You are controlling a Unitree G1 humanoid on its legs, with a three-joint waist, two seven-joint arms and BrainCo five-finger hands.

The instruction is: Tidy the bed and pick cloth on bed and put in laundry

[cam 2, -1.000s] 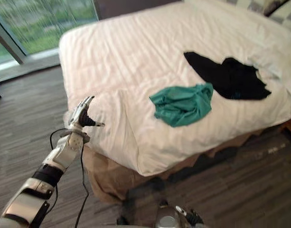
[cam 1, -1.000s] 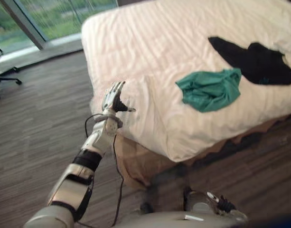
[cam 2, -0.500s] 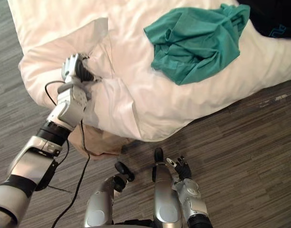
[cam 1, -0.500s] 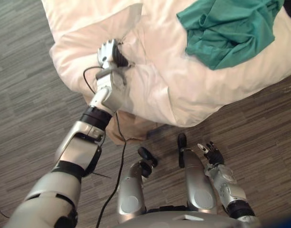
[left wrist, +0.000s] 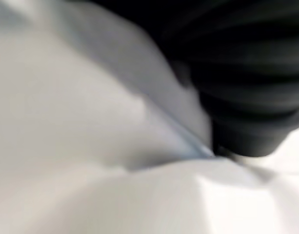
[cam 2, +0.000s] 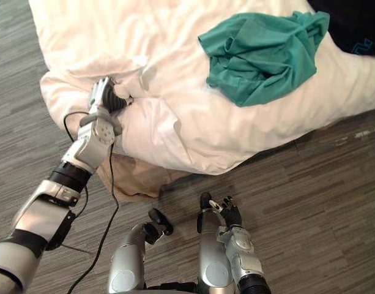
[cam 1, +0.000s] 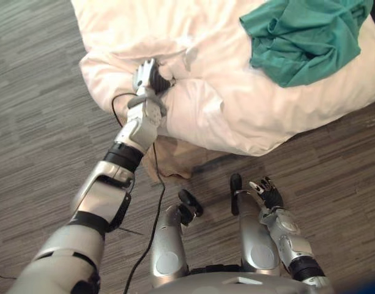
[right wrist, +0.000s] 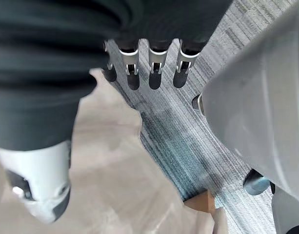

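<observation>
My left hand (cam 1: 148, 76) is at the near corner of the bed, its fingers curled into a fold of the white duvet (cam 1: 218, 110); the cloth bunches around it (cam 2: 104, 98). In the left wrist view the white duvet (left wrist: 90, 146) lies right against the hand's dark cover. A teal cloth (cam 1: 303, 37) lies crumpled on the duvet to the right of that hand, well apart from it. A black cloth (cam 2: 358, 24) shows at the far right edge of the bed. My right hand (cam 1: 267, 195) hangs low by my side over the floor, fingers straight and empty.
Grey wood-look floor (cam 1: 46, 122) surrounds the bed's corner. A tan bed skirt (cam 1: 175, 159) hangs under the duvet just below my left forearm.
The camera tipped down toward the bed corner. My left hand went from open fingers on the duvet to fingers curled into it, and the corner has bunched up.
</observation>
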